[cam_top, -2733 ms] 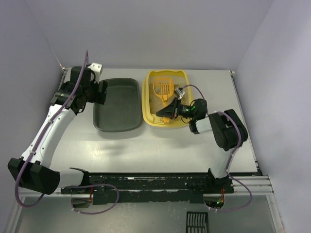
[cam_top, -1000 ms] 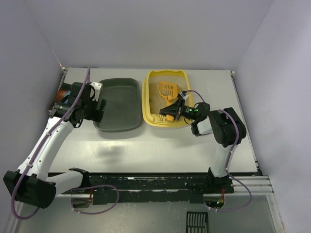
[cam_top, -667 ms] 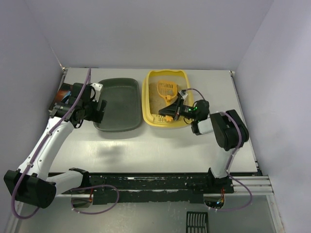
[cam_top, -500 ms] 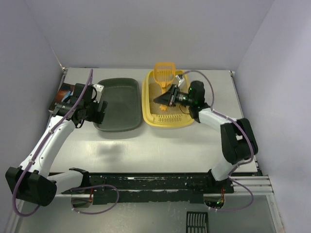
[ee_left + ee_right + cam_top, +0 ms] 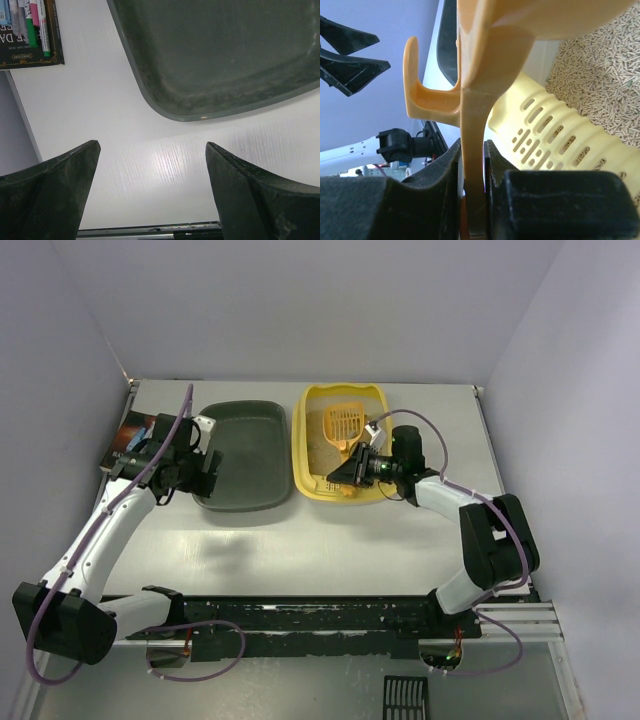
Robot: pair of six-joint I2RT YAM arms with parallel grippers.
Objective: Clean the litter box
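The yellow litter box [image 5: 310, 445] with beige litter stands at the table's back middle; its slotted ledge [image 5: 555, 135] and pellet litter [image 5: 605, 65] show in the right wrist view. My right gripper [image 5: 343, 469] is shut on the handle of the orange-yellow scoop [image 5: 342, 424], whose handle [image 5: 472, 125] is clamped between the fingers; the scoop head lies over the litter. My left gripper [image 5: 205, 472] is open and empty, over the table at the near left corner of the dark grey-green tray [image 5: 243, 455], which is seen close up in the left wrist view [image 5: 220, 55].
A dark book with pens [image 5: 30, 30] lies at the table's left edge, also in the top view [image 5: 128, 438]. The left gripper [image 5: 150, 190] hovers over bare white table. Purple walls enclose the back and sides.
My right gripper lifted the scoop up and toward the back of the litter box, then brought it back down over the litter. My left arm shifted slightly toward the near side.
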